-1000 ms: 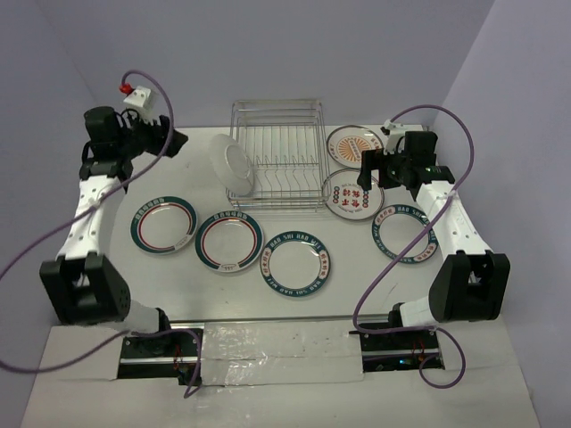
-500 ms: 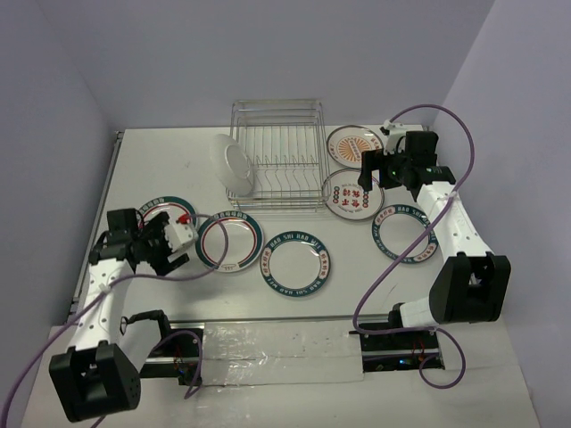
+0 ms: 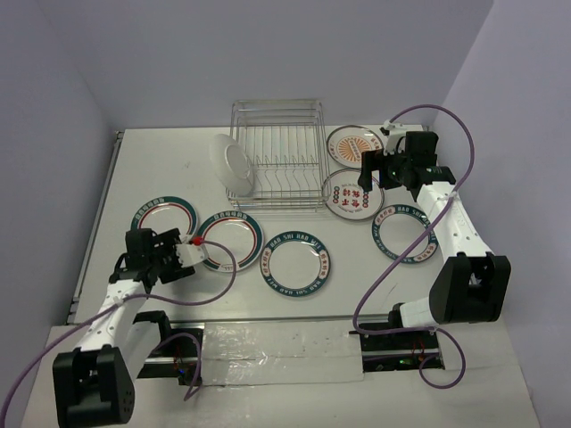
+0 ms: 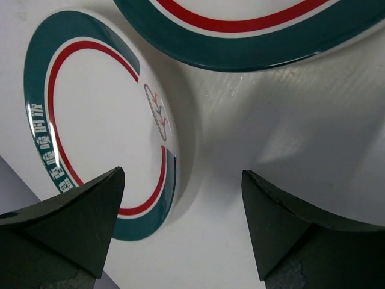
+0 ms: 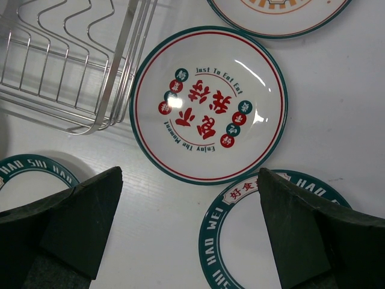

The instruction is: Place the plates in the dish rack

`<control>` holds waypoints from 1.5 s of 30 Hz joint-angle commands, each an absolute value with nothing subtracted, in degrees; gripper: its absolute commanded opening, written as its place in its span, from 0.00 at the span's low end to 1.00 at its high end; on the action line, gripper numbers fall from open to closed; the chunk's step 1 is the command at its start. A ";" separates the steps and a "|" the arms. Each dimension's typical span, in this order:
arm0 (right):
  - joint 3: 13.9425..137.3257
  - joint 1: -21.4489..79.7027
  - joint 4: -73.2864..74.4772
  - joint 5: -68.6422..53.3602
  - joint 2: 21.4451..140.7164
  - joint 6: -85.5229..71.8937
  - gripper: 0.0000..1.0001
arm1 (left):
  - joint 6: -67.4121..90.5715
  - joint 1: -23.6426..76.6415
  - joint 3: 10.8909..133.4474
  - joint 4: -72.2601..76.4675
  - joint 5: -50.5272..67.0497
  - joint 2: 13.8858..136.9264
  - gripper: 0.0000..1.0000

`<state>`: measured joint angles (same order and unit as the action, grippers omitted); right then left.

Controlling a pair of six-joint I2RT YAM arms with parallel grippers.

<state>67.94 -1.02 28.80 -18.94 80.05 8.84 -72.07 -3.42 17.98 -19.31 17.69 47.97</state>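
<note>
On the left gripper [image 4: 180,180], the dark wedge fingers [image 4: 78,211] stand apart and empty, framing the glossy edge of a red-ringed plate [image 4: 96,126] at the overhead frame's lower left. A second ago this arm was raised at the upper left, so it has likely swung down for the next pickup. The right gripper [image 5: 189,174], unmoved, hangs spread over the red-character plate [image 5: 207,105] beside the silver wire dish rack [image 3: 277,147], where a leaning plate [image 3: 232,162] shows its plain white underside; six others lie flat on the matte table [image 3: 161,169].

Red-lettered plate [image 5: 210,105] "Just To Eat Eat", "Enjoy The Moment", teal-rimmed plate [image 5: 212,241] "WEI"
</note>
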 commanded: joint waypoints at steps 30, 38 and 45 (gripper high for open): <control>71.54 -1.23 28.74 -18.63 79.10 10.02 1.00 | -38.47 -5.54 60.79 -33.83 29.08 62.30 0.00; 72.16 -1.23 29.09 -19.07 78.66 9.84 1.00 | -4.81 -5.45 85.95 -33.70 48.66 70.92 0.00; 72.25 -1.23 29.18 -19.42 79.36 9.49 1.00 | 23.27 -1.06 79.90 -9.69 57.30 70.58 0.00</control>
